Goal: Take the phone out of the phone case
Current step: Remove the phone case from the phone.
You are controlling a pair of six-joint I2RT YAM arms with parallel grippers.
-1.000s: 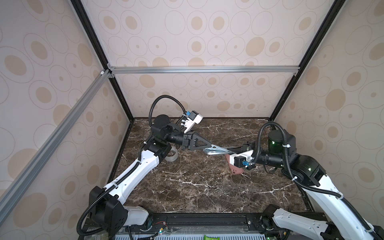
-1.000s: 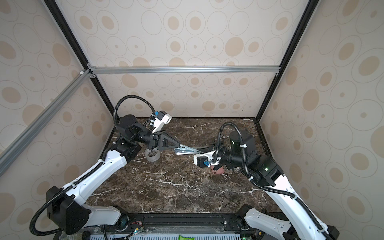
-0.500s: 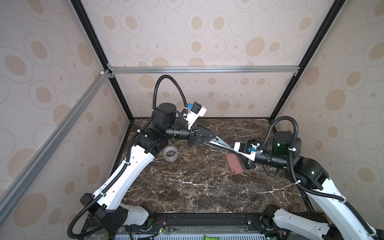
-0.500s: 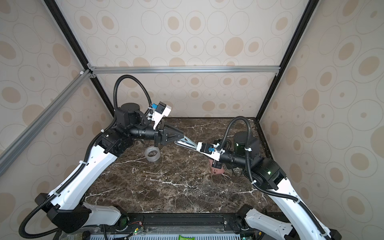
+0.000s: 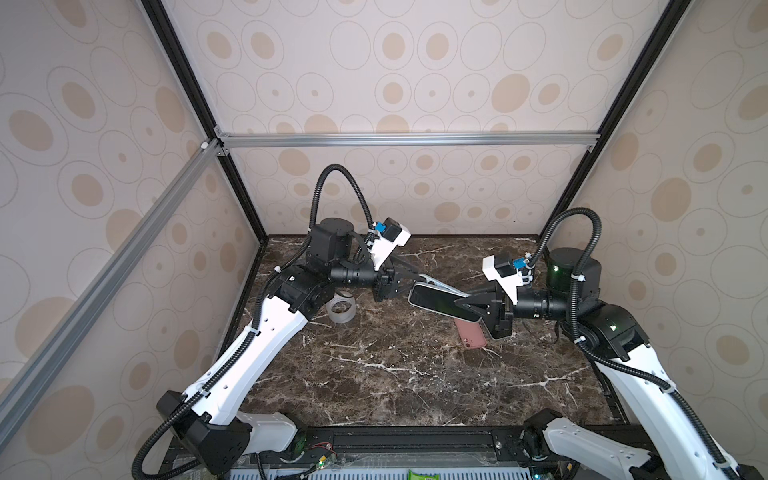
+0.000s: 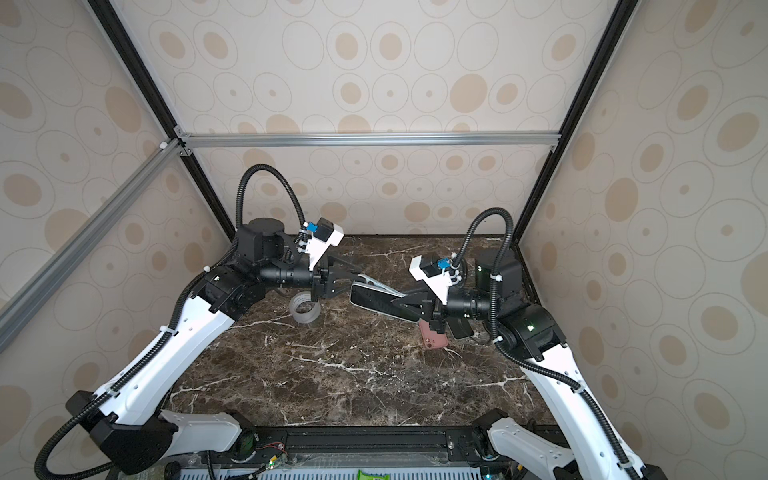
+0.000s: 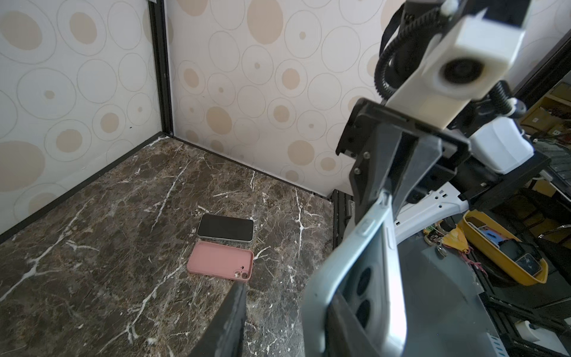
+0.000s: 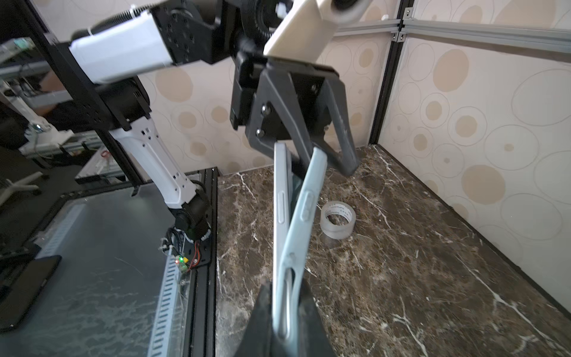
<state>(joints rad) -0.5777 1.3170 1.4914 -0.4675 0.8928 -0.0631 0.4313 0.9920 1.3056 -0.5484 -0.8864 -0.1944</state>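
Brown marble tabletop inside a booth whose walls are papered with beige ovals. Two white and black robot arms reach toward each other above the back half of the table. They meet over a phone held in the air, its dark screen facing the front and its long axis running between them.

The right gripper is clamped tight on the end nearest it, pinching the phone and its pale blue phone case together. From that pinch the two spread into a narrow V. The phone's white edge runs straight, and the case bends away from it toward the far end.

The left gripper is at that far end, its jaws parted and gripping nothing. One finger is slotted into the gap between phone and case. The other stands clear on the outer side of the case, so the loose end of the case sits between the two. Whether the case touches the inner finger cannot be told.

On the table near the right gripper lie a pink case and, just beside it, a second phone, screen up. A clear tape roll stands on the table near the left arm.
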